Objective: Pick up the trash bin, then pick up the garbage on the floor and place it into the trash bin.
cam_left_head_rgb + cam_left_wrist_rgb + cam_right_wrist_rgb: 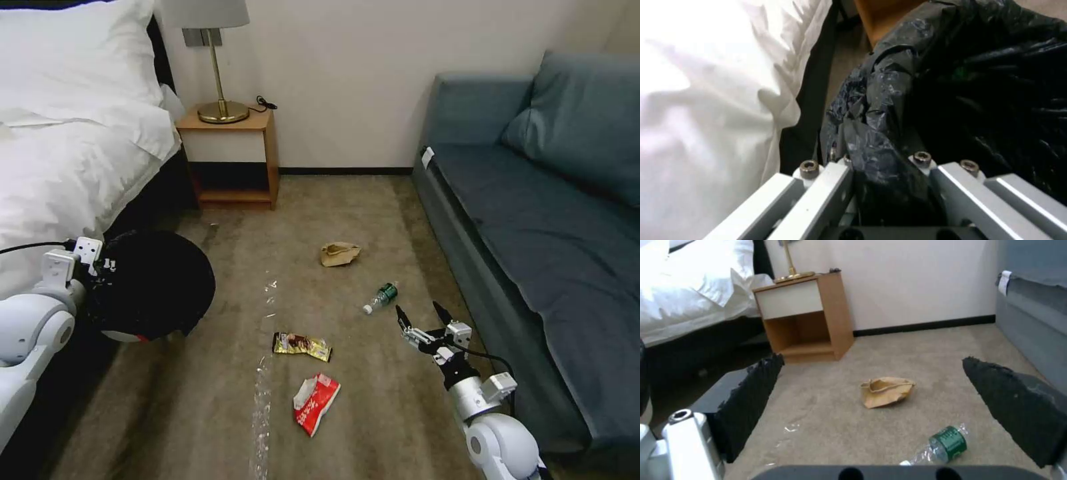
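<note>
My left gripper point(103, 267) is shut on the rim of the trash bin point(150, 283) and holds it tilted off the floor point(373, 220) beside the bed. In the left wrist view the gripper point(882, 166) clamps the black bag point(978, 93) that lines the bin. My right gripper point(423, 313) hangs open well above the carpet, close to the small green bottle point(381, 297). Beyond it lies the crumpled tan paper bag point(340, 253). A gold-brown wrapper point(301, 345) and a red-and-white wrapper point(315, 402) lie nearer me. The right wrist view shows the open gripper point(871, 360), paper bag point(887, 391) and bottle point(942, 445).
A bed with white linen point(60, 153) borders the left side. A wooden nightstand point(230, 160) with a brass lamp point(217, 67) stands against the far wall. A blue-grey sofa point(547, 220) runs along the right. Open carpet lies between them.
</note>
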